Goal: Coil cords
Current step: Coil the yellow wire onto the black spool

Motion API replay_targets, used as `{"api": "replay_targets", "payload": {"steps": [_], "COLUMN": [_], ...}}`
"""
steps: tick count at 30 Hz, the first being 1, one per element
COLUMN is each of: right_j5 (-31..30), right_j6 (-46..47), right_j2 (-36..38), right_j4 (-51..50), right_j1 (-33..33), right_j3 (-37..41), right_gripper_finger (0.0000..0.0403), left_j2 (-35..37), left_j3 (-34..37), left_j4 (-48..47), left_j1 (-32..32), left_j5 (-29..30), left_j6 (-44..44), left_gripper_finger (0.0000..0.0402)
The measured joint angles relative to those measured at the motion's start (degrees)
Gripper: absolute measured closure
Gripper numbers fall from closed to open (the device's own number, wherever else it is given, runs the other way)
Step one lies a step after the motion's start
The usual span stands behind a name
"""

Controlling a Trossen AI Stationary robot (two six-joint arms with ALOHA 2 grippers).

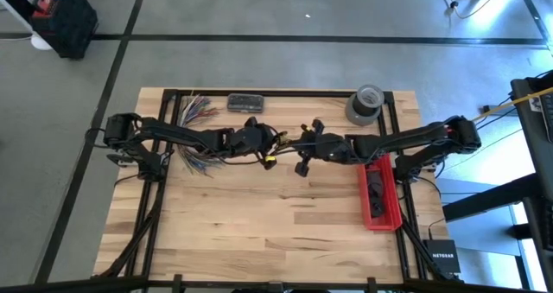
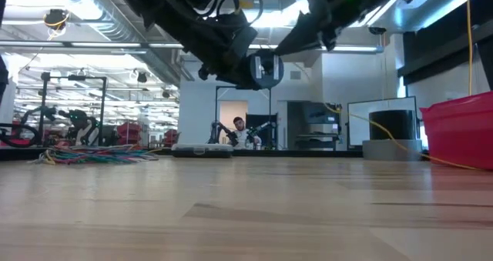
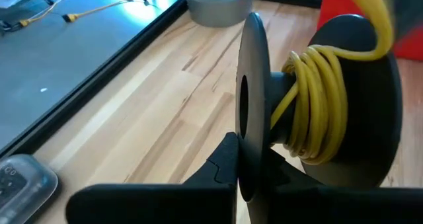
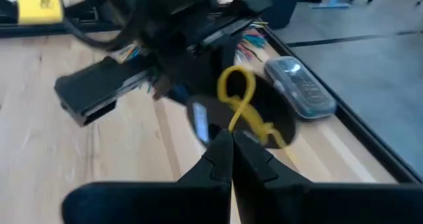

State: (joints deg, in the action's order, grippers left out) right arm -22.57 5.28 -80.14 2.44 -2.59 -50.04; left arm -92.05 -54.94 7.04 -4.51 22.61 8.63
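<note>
A black spool (image 3: 344, 92) carries several turns of yellow cord (image 3: 317, 98) on its hub. My left gripper (image 1: 270, 144) is shut on the spool, held above the table's far middle. It shows in the low view (image 2: 262, 68) clear of the wood. My right gripper (image 4: 231, 151) is just to the spool's right, also seen from above (image 1: 304, 146). It is shut on a free length of the yellow cord (image 4: 239, 95). More cord (image 2: 400, 142) runs slack toward the table's right side. My left gripper pinches the spool's near flange (image 3: 252, 151) at its rim between its two fingers, coming level from the table's left. The spool is lifted clear of the table, with its axis roughly level. My right gripper pinches the yellow cord (image 4: 254, 128) between its shut fingertips, coming from the table's right. The cord rises from the fingers in a small slack loop (image 4: 236, 85) in front of the spool.
A bundle of multicoloured wires (image 1: 194, 120) lies at the far left. A grey case (image 1: 246, 103) and a grey tape roll (image 1: 365, 103) stand at the far edge. A red bin (image 1: 380, 194) stands on the right. Bare wood (image 1: 259, 224) fills the near half.
</note>
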Motion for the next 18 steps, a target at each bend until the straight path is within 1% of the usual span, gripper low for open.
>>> {"api": "replay_targets", "payload": {"steps": [4,12,18], "right_j5": [0.31,4.62,4.86], "right_j6": [-0.61,-1.29,-1.28], "right_j2": [-3.09,-7.23,-10.64], "right_j4": [3.7,14.2,14.8], "right_j1": [0.0,0.0,-0.05], "right_j3": [0.0,0.02,0.02], "right_gripper_finger": [0.04,0.04,0.04], "left_j2": [0.0,0.01,0.02], "left_j3": [0.01,0.02,0.0], "left_j4": [0.12,1.69,4.3], "left_j1": [-0.07,-0.16,0.4], "left_j5": [0.07,0.08,0.15], "left_j6": [0.38,1.48,1.55], "left_gripper_finger": [0.0402,0.0402,0.0402]}}
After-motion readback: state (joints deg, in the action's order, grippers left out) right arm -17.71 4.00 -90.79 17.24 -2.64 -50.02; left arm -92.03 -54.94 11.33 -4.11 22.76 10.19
